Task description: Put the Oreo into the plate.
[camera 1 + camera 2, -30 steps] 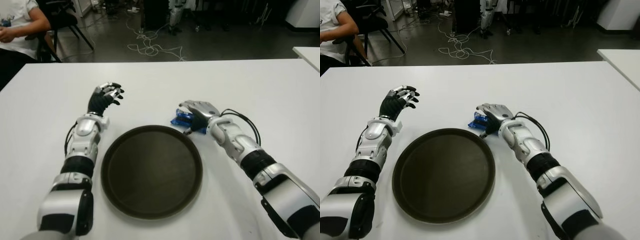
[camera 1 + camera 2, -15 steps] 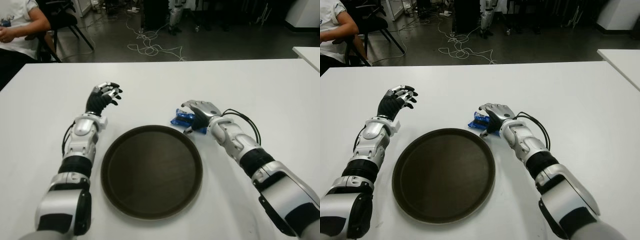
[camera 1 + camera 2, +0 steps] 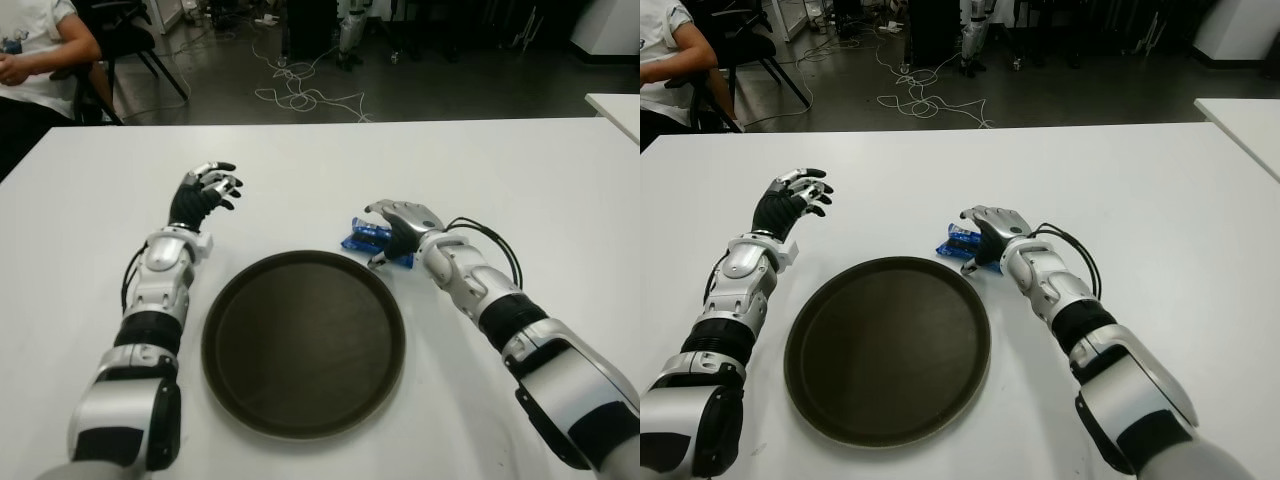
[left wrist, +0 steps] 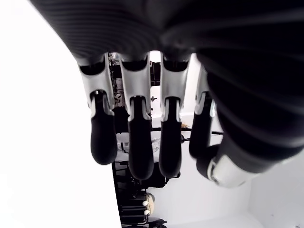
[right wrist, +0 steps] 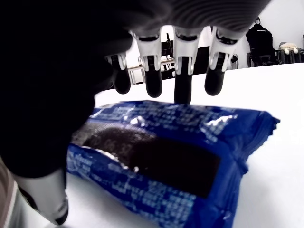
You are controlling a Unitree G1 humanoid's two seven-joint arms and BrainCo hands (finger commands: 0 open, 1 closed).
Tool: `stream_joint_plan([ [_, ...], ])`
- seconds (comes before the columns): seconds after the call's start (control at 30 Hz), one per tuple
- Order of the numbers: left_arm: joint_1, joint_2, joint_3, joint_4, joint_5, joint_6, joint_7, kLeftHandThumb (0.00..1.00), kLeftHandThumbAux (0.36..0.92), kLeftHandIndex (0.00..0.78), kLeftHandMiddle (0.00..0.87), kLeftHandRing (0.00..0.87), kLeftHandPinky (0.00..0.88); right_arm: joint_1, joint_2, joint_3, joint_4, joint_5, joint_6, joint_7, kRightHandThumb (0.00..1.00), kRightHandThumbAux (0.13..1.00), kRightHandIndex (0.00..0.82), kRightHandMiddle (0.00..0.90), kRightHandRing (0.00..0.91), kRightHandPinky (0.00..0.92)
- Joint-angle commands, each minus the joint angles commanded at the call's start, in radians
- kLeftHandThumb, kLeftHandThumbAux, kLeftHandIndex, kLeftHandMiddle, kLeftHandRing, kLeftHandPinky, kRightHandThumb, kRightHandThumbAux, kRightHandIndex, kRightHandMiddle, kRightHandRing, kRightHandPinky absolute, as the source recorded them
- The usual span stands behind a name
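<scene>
Toward the left edge of the white table [image 3: 300,170], the robot's left hand [image 3: 203,194] shows beyond and to the left of the round dark brown plate [image 3: 303,340], its fingers loosely spread and holding nothing; it looks idle. The plate sits in the middle of the table's near half and is bare inside. Just past the plate's far-right rim lies the blue foil Oreo packet [image 5: 166,161], flat on the table, its long axis running roughly along the table's width. The right hand [image 3: 400,226] is cupped directly over it, fingers [image 5: 183,85] arched down on the far side and the thumb on the near side, but not yet clamped around it. This hand is plainly the nearer one. The packet lies beneath the palm, so the grasp calls for closing downward across its short axis.
</scene>
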Motion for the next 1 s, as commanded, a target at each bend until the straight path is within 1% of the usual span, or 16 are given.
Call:
stream_joint_plan([
  [0.07,0.0,-0.001,0.001,-0.001,-0.002,0.001,0.0,0.83,0.676,0.404,0.473,0.509,0.579,-0.001,-0.002,0.002,0.002,-0.001,-0.004,0.0,0.0,0.737,0.152,0.147,0.153,0.15],
  [0.17,-0.001,-0.003,0.002,-0.002,-0.005,0.004,-0.002,0.833,0.673,0.414,0.47,0.516,0.583,-0.002,-0.003,0.003,0.004,-0.001,-0.007,0.0,0.0,0.736,0.147,0.142,0.145,0.142],
  [0.4,0.002,-0.004,0.0,-0.008,-0.004,0.005,-0.001,0.834,0.673,0.418,0.465,0.507,0.573,-0.002,-0.007,0.005,0.009,-0.003,-0.014,0.003,0.0,0.739,0.153,0.151,0.161,0.174],
  [0.6,0.002,-0.006,-0.001,-0.011,-0.002,0.006,0.003,0.833,0.673,0.419,0.464,0.498,0.553,-0.008,-0.005,0.012,0.026,-0.005,-0.014,0.016,0.0,0.737,0.142,0.138,0.144,0.14],
  [0.8,0.003,-0.006,-0.004,-0.013,0.001,0.005,0.004,0.834,0.673,0.419,0.464,0.501,0.559,-0.007,0.002,0.014,0.049,-0.001,-0.011,0.032,0.0,0.731,0.121,0.118,0.121,0.113],
  [1.0,0.005,-0.01,-0.005,-0.022,-0.001,0.006,0.006,0.834,0.673,0.419,0.465,0.5,0.56,-0.01,0.01,0.014,0.082,0.002,-0.024,0.022,0.0,0.745,0.128,0.122,0.122,0.113],
])
